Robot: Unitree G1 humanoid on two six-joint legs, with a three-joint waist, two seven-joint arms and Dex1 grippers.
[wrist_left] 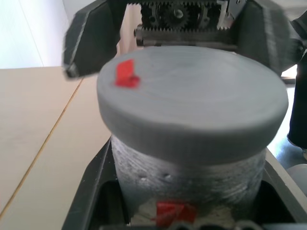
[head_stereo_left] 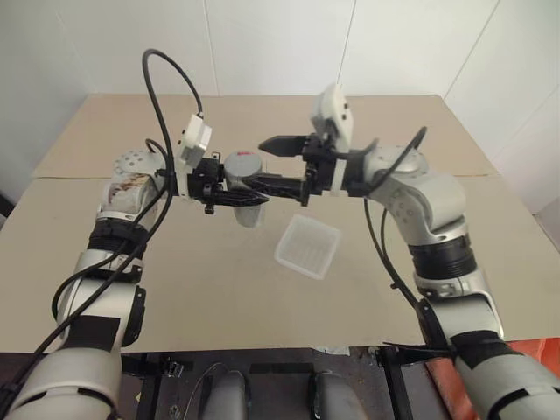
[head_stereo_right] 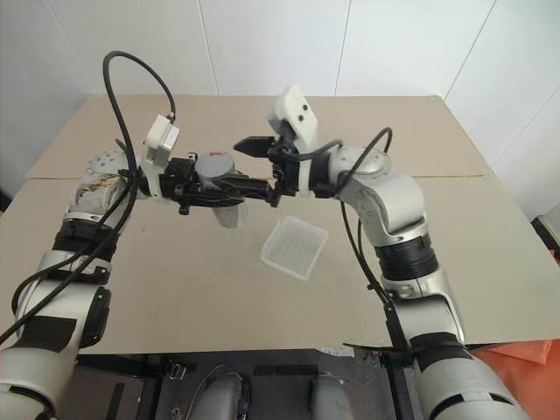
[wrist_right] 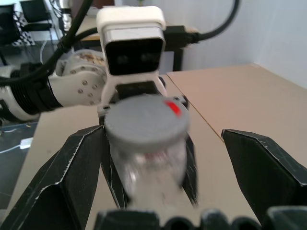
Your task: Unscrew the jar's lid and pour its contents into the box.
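Spanning the bench are two beige boards [head_stereo_left: 262, 297], seam running left-right; the box [head_stereo_left: 307, 246] sits on the near board, nothing blocking it. The jar [head_stereo_left: 248, 197] is clamped upright by the left gripper [head_stereo_left: 229, 194] above the board, left of the box. Grey lid [wrist_left: 192, 103] is on, red-marked. The right gripper [head_stereo_left: 278, 166] is spread wide around the lid, untouching.

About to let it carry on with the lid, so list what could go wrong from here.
1. The right tool stands open around the lid without touching it. If it closes off-centre, it may only graze the rim and slip.
2. The left tool holds the jar in the air, beside the box, not above it. If twisting loosens that grip, the jar could fall onto the table.
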